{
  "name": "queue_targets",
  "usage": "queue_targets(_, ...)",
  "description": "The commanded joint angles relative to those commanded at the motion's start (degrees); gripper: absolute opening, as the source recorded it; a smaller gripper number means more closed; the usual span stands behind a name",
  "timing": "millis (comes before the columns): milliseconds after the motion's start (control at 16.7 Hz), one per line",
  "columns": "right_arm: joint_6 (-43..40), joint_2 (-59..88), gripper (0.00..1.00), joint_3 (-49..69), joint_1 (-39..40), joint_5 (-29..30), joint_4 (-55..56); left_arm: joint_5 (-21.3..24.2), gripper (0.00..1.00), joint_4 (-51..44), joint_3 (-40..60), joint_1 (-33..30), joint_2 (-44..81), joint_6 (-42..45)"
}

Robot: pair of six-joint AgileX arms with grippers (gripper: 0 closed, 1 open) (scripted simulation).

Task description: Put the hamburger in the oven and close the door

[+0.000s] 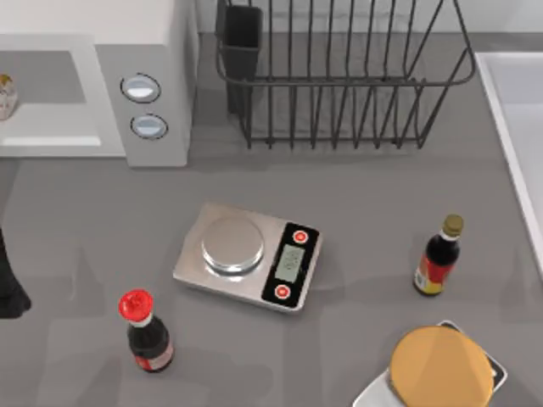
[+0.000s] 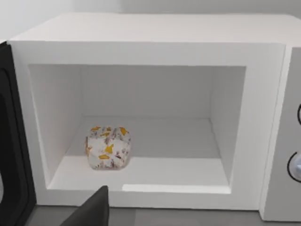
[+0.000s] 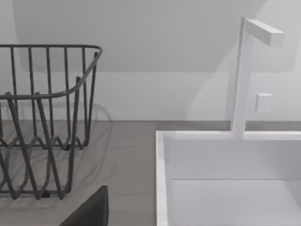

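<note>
The small hamburger (image 2: 108,147), white with orange-yellow patches, sits on the floor of the white boxy oven (image 2: 150,42), inside its pale cavity near the hinge-side wall. The oven's dark-edged door (image 2: 11,141) stands open. Whether my jaws are open or closed, I cannot tell.

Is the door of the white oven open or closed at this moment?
Open. The white boxy oven shows its pale cavity uncovered, its dark-framed door swung aside, and the small yellow-patched white hamburger sitting inside.
</note>
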Motion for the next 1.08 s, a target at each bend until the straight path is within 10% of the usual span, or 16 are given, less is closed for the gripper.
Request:
queue_targets(420, 0.0, 0.0, 1.0, 0.0, 0.0, 0.0, 0.0, -0.02, 1.0, -0.66, -0.94, -0.6, -2.72, 0.06)
queue_targets(1080, 0.0, 0.0, 1.0, 0.0, 0.0, 0.0, 0.0, -0.02, 0.17, -0.66, -0.94, -0.6, -2.72, 0.06)
